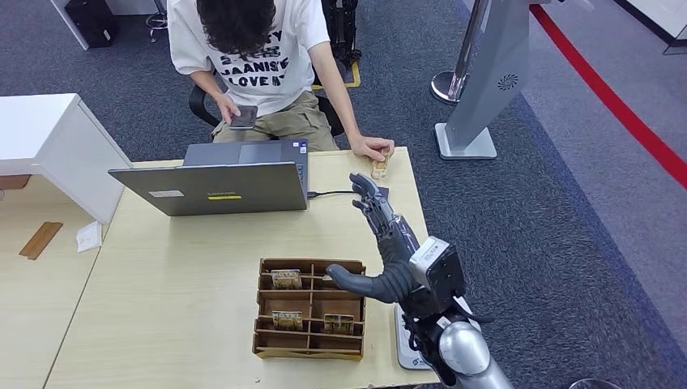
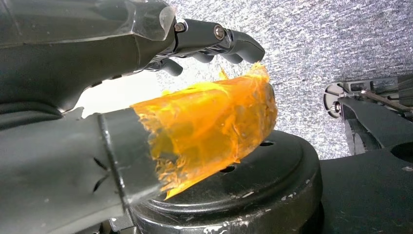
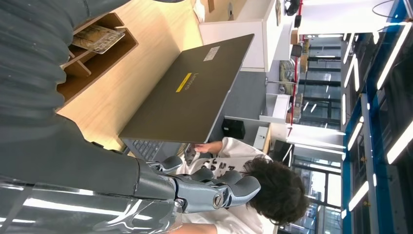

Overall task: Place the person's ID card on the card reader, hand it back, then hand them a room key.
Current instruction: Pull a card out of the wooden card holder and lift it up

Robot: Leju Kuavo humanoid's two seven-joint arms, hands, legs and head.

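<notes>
The person's hand (image 1: pixel 371 147) rests on the far table edge, holding a small tan ID card (image 1: pixel 379 168) against the tabletop. My right hand (image 1: pixel 381 243) is raised over the table, open, thumb out to the left and fingers stretched toward the card, a short way from it. The white card reader (image 1: pixel 403 336) lies at the near right table edge, partly hidden by my arm. A wooden box (image 1: pixel 310 347) beside it holds room key cards (image 1: pixel 286 279). My left hand (image 2: pixel 146 97) hangs above the floor, holding nothing, its thumb wrapped in orange tape.
A grey laptop (image 1: pixel 215 186) stands open with its back to me, a cable (image 1: pixel 328 194) running from its right side. The seated person (image 1: pixel 251 57) holds a phone (image 1: pixel 243 117) in the other hand. A white cabinet (image 1: pixel 49 146) sits left, a kiosk stand (image 1: pixel 478 81) right.
</notes>
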